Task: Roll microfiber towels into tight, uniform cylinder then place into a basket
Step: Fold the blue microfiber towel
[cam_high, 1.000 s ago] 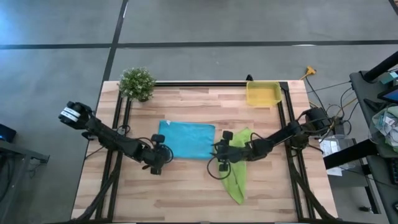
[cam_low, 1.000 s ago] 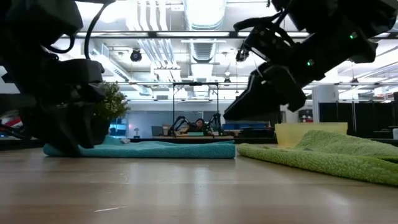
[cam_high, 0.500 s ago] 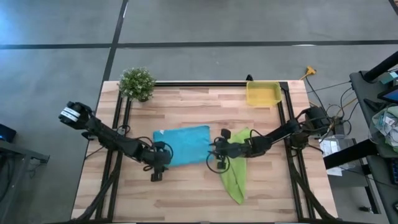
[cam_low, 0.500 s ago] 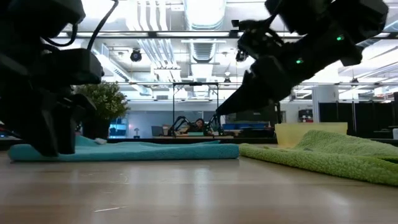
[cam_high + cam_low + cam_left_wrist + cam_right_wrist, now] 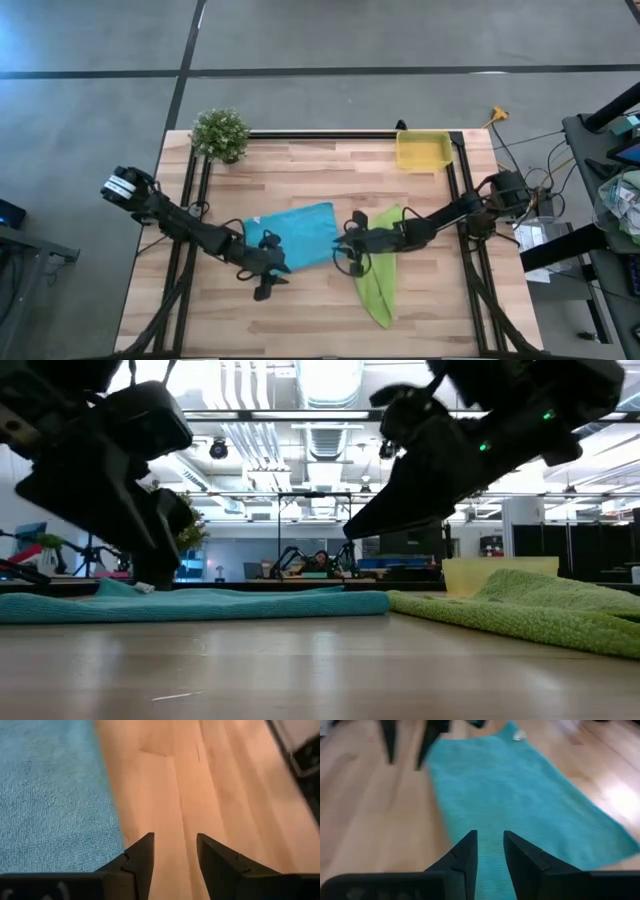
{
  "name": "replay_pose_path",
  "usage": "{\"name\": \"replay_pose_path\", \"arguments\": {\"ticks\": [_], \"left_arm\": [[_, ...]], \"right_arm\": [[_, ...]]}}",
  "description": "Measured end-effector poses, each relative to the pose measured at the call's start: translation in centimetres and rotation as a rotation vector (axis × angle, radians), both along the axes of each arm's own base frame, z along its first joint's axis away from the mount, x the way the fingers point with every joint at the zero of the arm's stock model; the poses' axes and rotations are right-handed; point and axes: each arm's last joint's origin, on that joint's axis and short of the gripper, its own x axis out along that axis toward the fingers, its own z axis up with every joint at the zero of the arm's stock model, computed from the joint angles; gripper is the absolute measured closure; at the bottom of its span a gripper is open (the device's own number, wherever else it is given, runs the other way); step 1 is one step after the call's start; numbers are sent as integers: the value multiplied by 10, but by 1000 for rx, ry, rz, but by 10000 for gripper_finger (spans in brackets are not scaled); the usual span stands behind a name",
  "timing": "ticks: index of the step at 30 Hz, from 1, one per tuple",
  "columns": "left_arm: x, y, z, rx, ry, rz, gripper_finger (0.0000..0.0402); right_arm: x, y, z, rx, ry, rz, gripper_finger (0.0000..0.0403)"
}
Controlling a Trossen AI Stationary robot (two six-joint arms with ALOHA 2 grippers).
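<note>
Shifted: turquoise-blue towel (image 5: 297,235) slid leftward, now skewed mid-desk, unrolled | left gripper (image 5: 268,288) beyond near edge, fingers (image 5: 141,855) parted, empty | right gripper (image 5: 347,250) narrowing, holding nothing | basket (image 5: 422,151) far-right corner, unfilled

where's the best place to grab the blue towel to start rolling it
Probably its short edge nearest the right tool. The blue towel lies flat and spread on the table, so there is no fold to pinch; come in low from the right, level with the wood, and nip the corner of that edge.
</note>
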Motion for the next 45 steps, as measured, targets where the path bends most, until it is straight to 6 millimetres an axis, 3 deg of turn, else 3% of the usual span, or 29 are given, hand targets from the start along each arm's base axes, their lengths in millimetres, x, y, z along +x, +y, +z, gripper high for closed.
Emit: {"name": "replay_pose_path", "arguments": {"ticks": [3, 6, 10, 15, 21, 24, 36, 45], "left_arm": [[-6, 0, 0, 89, 60, -48, 270], [-13, 6, 6, 172, 126, 11, 270], [-21, 13, 16, 267, 169, 120, 270], [-28, 18, 23, 270, 190, 188, 270], [-40, 21, 5, 183, 320, 217, 270], [-43, 20, -7, 177, 384, 223, 270], [-43, -2, -12, 145, 383, 195, 270], [-45, -21, -10, 35, 341, 179, 270]], "right_arm": [[-3, 12, 0, -15, -3, 20, 324], [-7, 15, -2, -48, 19, -47, 332], [-11, 6, -8, -76, 62, -208, 344], [-6, -4, -6, -33, 24, -272, 366], [-5, -5, -7, -9, 24, -262, 392], [-2, -4, -17, -7, 22, -263, 394], [39, -5, -58, -86, 92, -257, 394], [60, -35, -52, -120, 184, -265, 394]]}}
